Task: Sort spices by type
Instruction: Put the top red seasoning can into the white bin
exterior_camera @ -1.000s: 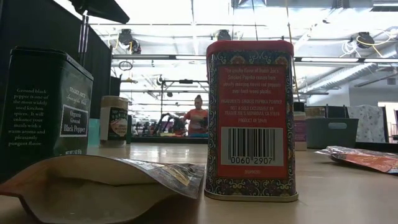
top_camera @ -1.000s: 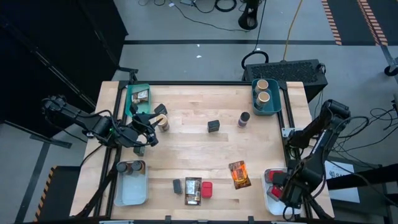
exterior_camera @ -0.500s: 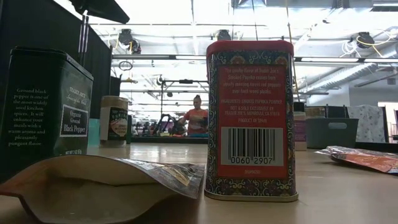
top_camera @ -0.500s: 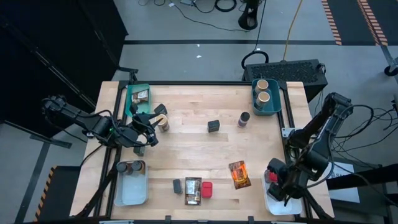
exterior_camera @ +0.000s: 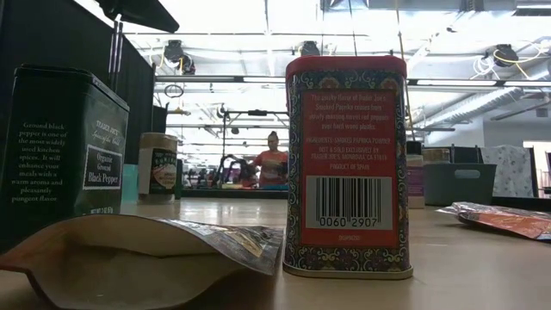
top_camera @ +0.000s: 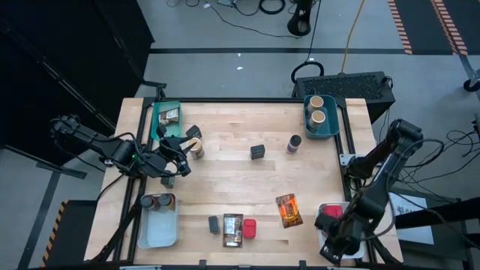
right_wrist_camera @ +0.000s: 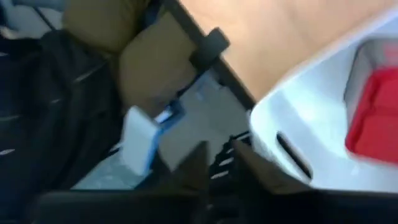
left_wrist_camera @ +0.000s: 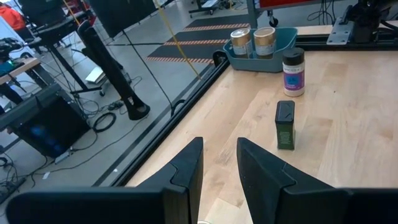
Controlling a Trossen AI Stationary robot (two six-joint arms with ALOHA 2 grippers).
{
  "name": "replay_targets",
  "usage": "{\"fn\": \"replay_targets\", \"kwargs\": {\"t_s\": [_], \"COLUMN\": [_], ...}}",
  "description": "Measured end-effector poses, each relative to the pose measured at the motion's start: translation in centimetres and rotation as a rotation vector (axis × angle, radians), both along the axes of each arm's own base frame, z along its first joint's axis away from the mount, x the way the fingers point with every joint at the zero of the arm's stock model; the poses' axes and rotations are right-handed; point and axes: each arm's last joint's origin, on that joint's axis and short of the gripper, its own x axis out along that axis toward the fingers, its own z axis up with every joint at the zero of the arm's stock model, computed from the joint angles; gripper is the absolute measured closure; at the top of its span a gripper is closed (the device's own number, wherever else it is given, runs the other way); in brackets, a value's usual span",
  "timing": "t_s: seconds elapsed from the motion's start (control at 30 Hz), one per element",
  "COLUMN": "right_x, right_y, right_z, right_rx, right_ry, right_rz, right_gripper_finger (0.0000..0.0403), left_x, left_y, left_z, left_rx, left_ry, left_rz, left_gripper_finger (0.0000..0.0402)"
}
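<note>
The spices stand scattered on the wooden table: a red tin (top_camera: 249,228), a brown packet (top_camera: 232,229) and a small dark tin (top_camera: 214,223) at the near edge, an orange packet (top_camera: 289,210), a dark tin (top_camera: 258,152) and a purple-labelled jar (top_camera: 293,143) in the middle. A tan cylinder (top_camera: 196,148) stands just beyond my left gripper (left_wrist_camera: 219,163), which is open, holds nothing and hovers at the table's left. My right gripper (right_wrist_camera: 221,154) hangs over the near right corner beside a white bin (right_wrist_camera: 298,124) that holds a red tin (right_wrist_camera: 373,118). Its fingertips look shut and it holds nothing.
A teal bin (top_camera: 320,116) at the far right holds two tan cylinders. Another teal bin (top_camera: 166,116) at the far left holds a packet. A white bin (top_camera: 157,221) at the near left holds two dark jars. The middle of the table is not bare.
My right gripper has swung over the white bin at the near right corner, first toward the table's left and then toward the near edge, rolling and tipping as it went. Nothing else has moved.
</note>
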Motion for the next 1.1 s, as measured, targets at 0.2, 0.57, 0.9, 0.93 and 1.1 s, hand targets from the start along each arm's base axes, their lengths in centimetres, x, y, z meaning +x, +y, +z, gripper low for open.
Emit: {"fn": "replay_targets", "kwargs": {"t_s": [0.2, 0.57, 0.9, 0.93, 1.1], "right_x": [0.2, -1.2, -1.6, -1.7, -2.0], "right_y": [1.6, 0.7, 0.1, 0.0, -0.3], "right_z": [-2.8, -4.5, -4.7, -4.7, -4.7], "right_rx": [-0.036, -0.243, -0.324, -0.333, -0.350], "right_ry": [0.148, 0.329, 0.335, 0.341, 0.371], "right_rz": [0.050, 0.070, 0.062, 0.062, 0.118], "right_gripper_finger": [0.0393, 0.0402, 0.0403, 0.0403, 0.0403], "left_x": [0.0, 0.0, 0.0, 0.0, 0.0], "left_y": [0.0, 0.0, 0.0, 0.0, 0.0], "left_z": [0.0, 0.0, 0.0, 0.0, 0.0], "left_rx": [0.001, 0.019, 0.021, 0.021, 0.021], "left_ry": [0.002, 0.010, 0.009, 0.009, 0.009], "left_rz": [0.000, -0.005, -0.002, -0.002, -0.002], "left_gripper_finger": [0.0301, 0.0301, 0.0301, 0.0301, 0.0301]}}
